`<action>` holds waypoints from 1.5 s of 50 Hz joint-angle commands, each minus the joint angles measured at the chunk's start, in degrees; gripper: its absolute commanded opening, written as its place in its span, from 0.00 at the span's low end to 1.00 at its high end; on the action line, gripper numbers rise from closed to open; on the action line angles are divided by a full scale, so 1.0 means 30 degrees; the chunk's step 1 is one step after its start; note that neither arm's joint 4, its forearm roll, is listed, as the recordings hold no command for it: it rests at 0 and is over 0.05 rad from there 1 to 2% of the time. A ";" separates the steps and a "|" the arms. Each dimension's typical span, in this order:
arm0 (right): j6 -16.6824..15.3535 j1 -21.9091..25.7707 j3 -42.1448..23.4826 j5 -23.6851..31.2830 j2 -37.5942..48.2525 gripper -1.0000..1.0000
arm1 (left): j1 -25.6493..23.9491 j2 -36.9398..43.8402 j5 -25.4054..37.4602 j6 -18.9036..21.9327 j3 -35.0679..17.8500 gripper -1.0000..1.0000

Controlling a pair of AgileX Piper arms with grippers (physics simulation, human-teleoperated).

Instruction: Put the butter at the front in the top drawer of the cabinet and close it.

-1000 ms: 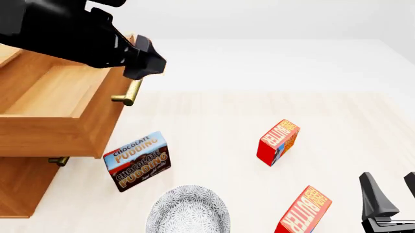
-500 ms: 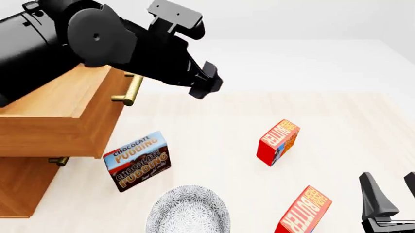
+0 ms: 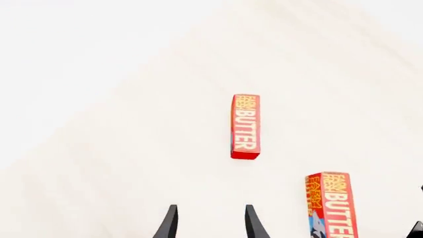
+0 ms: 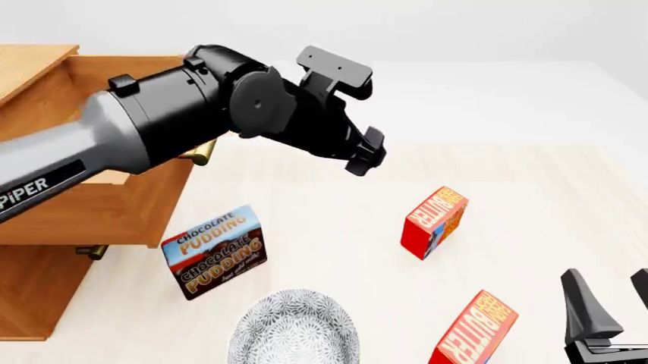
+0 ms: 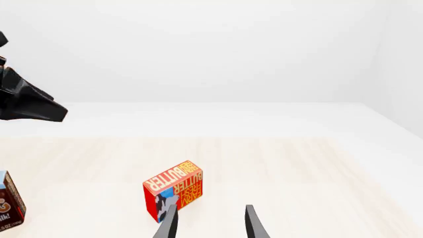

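**A:** Left wrist view: the left pincer (image 3: 210, 208) hangs open and empty over the counter (image 3: 132, 163), with two butter boxes ahead. Which one counts?

**B:** Probably the near butter (image 3: 334, 206). The far butter (image 3: 245, 126) stands well apart from it.

**A:** Front view?

**B:** The drawer (image 4: 152, 197) juts open from the cabinet (image 4: 30, 288), ready to receive a box. The pudding (image 4: 215, 252) stands just below it.

**A:** Right wrist view?

**B:** The right pincer (image 5: 210, 208), parted and empty, faces the far butter.
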 commanded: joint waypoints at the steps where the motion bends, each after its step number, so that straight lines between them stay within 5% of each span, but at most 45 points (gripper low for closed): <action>1: -0.0005 -0.0009 0.0013 0.0007 -0.0025 1.00 | -0.0338 0.1864 -0.0467 -0.0682 -0.0700 1.00; 41: 0.0000 -0.0011 0.0013 0.0008 -0.0024 1.00 | -0.1943 0.6399 -0.1598 -0.2550 -0.3606 1.00; 75: -0.0003 -0.0008 0.0013 0.0006 -0.0025 1.00 | -0.1890 1.0286 -0.0997 -0.2512 -0.6549 1.00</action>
